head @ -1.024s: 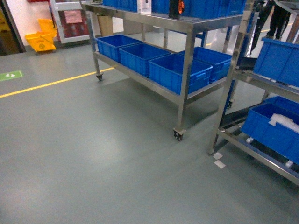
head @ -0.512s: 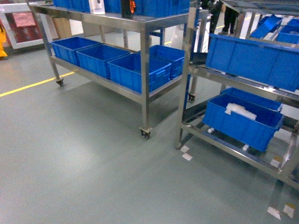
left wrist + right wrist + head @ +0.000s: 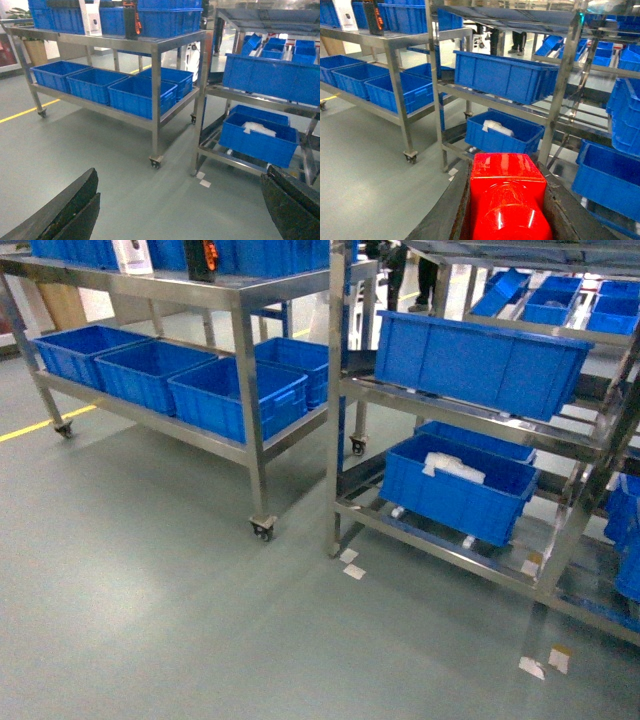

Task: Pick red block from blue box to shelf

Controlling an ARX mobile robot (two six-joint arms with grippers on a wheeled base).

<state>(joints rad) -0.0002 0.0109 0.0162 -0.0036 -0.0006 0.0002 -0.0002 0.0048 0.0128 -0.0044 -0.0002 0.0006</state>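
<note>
The red block (image 3: 507, 200) sits between the jaws of the right gripper (image 3: 506, 215), seen only in the right wrist view: the dark fingers (image 3: 447, 210) press against both of its sides, so the jaws are clenched on it. Its round stud points toward the camera and its glossy faces catch the overhead lights.

Beyond the block stands the shelf (image 3: 560, 85), a shiny steel rack of square posts and rails. A dark blue ribbed crate (image 3: 502, 75) rests on its middle tier, and directly below that a second crate (image 3: 505, 132) on the bottom tier holds something white (image 3: 496, 128). In the head view the same rack (image 3: 338, 420) stands right of a long steel trolley (image 3: 245, 390) on casters, whose lower tier carries a row of blue crates (image 3: 150, 375). Small white tags (image 3: 350, 565) lie on the grey floor (image 3: 160, 590) near the shelf's front post.

The left gripper (image 3: 180, 215) shows in its own wrist view as two dark fingertips (image 3: 70, 210) at the lower corners, set wide apart with nothing between them: released.

Blue boxes appear in all of the views.
</note>
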